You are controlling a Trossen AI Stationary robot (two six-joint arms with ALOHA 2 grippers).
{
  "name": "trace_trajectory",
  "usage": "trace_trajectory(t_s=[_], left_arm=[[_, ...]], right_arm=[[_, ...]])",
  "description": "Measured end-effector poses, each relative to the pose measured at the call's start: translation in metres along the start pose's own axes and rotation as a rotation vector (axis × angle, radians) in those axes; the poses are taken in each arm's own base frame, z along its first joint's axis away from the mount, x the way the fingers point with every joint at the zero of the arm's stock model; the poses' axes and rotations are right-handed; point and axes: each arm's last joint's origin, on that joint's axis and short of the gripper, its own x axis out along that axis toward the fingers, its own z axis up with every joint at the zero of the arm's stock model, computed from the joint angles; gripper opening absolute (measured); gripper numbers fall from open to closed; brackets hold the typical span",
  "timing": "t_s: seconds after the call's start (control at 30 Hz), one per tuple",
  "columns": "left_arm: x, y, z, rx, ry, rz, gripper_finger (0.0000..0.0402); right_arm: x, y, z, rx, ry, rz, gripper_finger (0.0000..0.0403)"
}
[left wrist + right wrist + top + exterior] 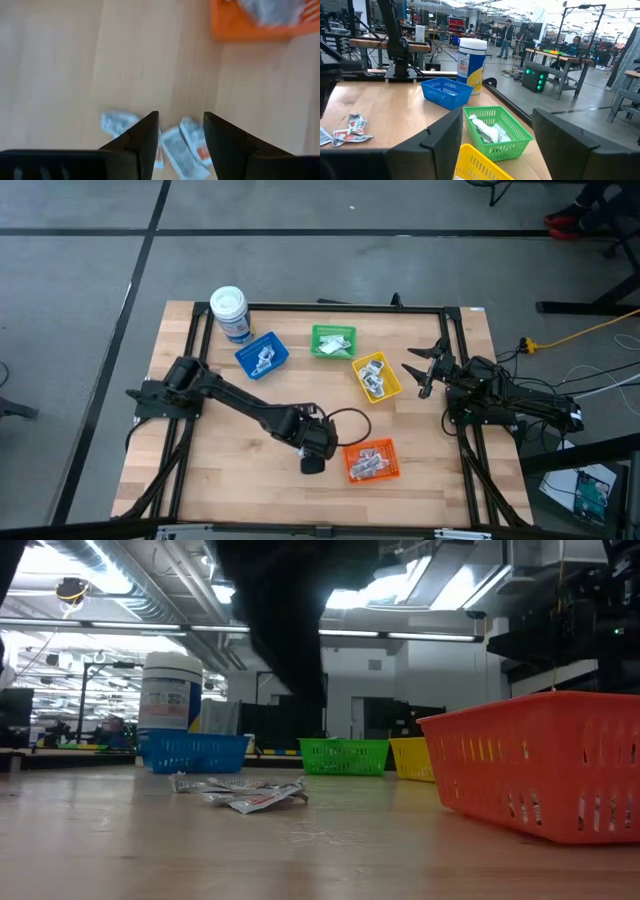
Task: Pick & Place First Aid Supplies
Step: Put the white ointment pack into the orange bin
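Left hand (180, 145) hangs open above a small heap of first aid packets (175, 145) lying loose on the wooden surface (220, 470), its fingers spread either side of them, not touching. Just beside the heap stands the orange bin (372, 461), which holds more packets. Blue bin (262, 355), green bin (333, 341) and yellow bin (377, 376) each hold some too. Right hand (425, 370) waits open near the yellow bin.

Grey floor (300, 270) with dark seams; workbenches (555, 55) under bright ceiling lights (60, 635).
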Motion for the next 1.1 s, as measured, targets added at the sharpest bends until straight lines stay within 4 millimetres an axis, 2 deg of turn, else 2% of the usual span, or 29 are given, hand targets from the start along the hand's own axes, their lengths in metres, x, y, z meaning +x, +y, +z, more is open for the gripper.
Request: trace_trajectory(t_s=[0.13, 0.37, 0.57, 0.83, 1.1], left_arm=[[0.008, -0.005, -0.013, -0.069, 0.021, 0.004, 0.0149], [0.024, -0.017, -0.036, -0.075, 0.022, -0.035, 0.0146], [0.039, -0.015, -0.048, -0.08, 0.012, -0.053, 0.0144], [0.054, -0.004, -0.052, -0.118, -0.009, -0.068, 0.0144], [0.058, 0.002, -0.049, -0.139, -0.029, -0.086, 0.0139]], right_arm=[[0.0, 0.0, 0.0, 0.0, 0.0, 0.0, 0.0236], [0.0, 0.0, 0.0, 0.0, 0.0, 0.0, 0.0236], [0.0, 0.0, 0.0, 0.0, 0.0, 0.0, 0.0236], [0.0, 0.0, 0.0, 0.0, 0.0, 0.0, 0.0236], [0.0, 0.0, 0.0, 0.0, 0.0, 0.0, 0.0236]])
